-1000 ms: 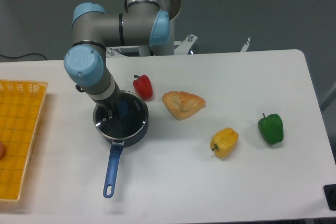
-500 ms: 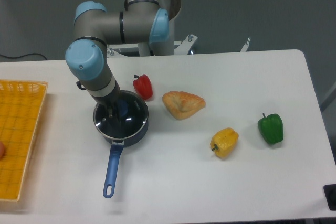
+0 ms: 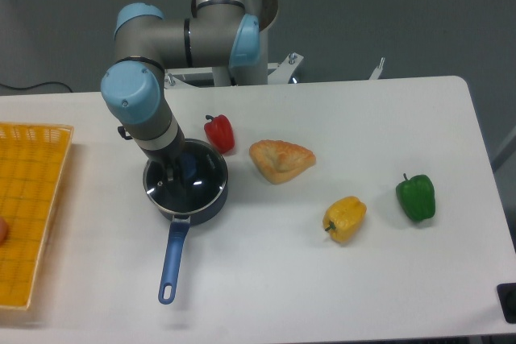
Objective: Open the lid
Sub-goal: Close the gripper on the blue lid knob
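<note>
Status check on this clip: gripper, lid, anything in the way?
Gripper down at lid's centre, grip unclear. Lid seated on saucepan. Red pepper close behind, not blocking.

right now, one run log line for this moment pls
task: open lid | gripper: down at lid knob, grip unclear | lid: on saucepan | phase: grasping

Lid (image 3: pixel 197 187) knob visible just right of fingers (image 3: pixel 171 173); yellow basket (image 3: pixel 28 199) cut by left edge.
</note>
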### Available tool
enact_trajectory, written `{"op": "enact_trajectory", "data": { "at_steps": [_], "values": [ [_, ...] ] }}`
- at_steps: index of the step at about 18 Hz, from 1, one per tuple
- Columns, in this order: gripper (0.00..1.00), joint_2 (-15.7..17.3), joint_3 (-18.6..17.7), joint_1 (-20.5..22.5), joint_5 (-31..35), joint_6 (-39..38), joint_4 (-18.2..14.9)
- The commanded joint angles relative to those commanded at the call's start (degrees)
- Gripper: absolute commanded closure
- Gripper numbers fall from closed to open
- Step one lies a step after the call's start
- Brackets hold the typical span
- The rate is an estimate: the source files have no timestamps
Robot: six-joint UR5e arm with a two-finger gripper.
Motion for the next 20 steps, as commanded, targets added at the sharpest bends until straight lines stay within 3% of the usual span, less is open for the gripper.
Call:
{"op": "enact_trajectory", "data": {
  "at_steps": [8, 13, 20],
  "values": [
    [0.15, -0.18, -0.18, -0.09, 0.18, -0.09, -0.09],
    [0.34, -0.44, -0.09, 0.0, 0.26, -0.18, -0.09],
    [0.39, -0.53, 0.09, 0.0, 0.26, -0.18, -0.26]
  ]
}}
